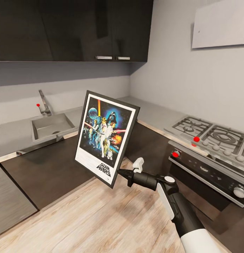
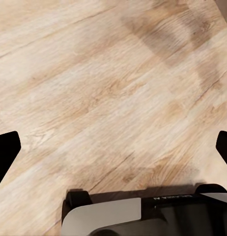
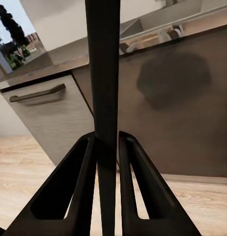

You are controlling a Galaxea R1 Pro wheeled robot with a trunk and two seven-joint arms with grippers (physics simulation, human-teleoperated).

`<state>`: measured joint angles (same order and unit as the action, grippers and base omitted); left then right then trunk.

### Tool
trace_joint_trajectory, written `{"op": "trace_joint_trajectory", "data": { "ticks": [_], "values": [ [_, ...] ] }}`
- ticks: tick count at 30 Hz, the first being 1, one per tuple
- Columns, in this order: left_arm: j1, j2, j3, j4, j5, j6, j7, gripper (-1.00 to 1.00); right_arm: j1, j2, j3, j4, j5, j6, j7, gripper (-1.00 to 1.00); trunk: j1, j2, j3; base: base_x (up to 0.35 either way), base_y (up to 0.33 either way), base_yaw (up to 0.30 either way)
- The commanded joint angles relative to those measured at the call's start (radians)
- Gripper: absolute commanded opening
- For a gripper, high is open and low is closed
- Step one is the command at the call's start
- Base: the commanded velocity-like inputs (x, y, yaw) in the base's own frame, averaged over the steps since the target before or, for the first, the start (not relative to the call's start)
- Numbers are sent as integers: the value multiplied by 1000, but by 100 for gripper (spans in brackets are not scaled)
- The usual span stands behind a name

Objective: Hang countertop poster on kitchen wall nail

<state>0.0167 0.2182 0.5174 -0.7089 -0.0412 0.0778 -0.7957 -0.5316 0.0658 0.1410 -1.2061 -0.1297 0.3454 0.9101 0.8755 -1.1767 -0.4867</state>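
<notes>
poster (image 1: 106, 137) held upright off worktop (image 1: 153, 114) | R gripper (image 1: 119, 171) jaws clamped on its right edge | L gripper (image 2: 113, 147) jaws apart over wood floor (image 2: 103, 88)

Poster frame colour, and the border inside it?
Thin black frame, white border around dark blue artwork, on the poster held by the right gripper. Clearest in the head view.

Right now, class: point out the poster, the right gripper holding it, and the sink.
poster (image 1: 104, 135), head view, on the middle of its artwork.
right gripper (image 1: 119, 172), head view, at the fingertips on the poster's right edge.
sink (image 1: 53, 125), head view, on the basin floor.
</notes>
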Motion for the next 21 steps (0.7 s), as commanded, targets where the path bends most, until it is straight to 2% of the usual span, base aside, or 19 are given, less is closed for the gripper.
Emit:
{"op": "trace_joint_trajectory", "data": {
  "ticks": [1, 21],
  "values": [
    [0, -1, 4, -3, -4, 8, -6, 100, -1, 0, 0, 0, -9, 10, 0, -100, -4, 7, 2, 0, 0, 0],
    [0, 0, 4, -3, -5, 8, -6, 100, -1, 0, 0, 2, -10, 10, 0, -100, -81, 147, 65, 0, 0, 0]
  ]
}}
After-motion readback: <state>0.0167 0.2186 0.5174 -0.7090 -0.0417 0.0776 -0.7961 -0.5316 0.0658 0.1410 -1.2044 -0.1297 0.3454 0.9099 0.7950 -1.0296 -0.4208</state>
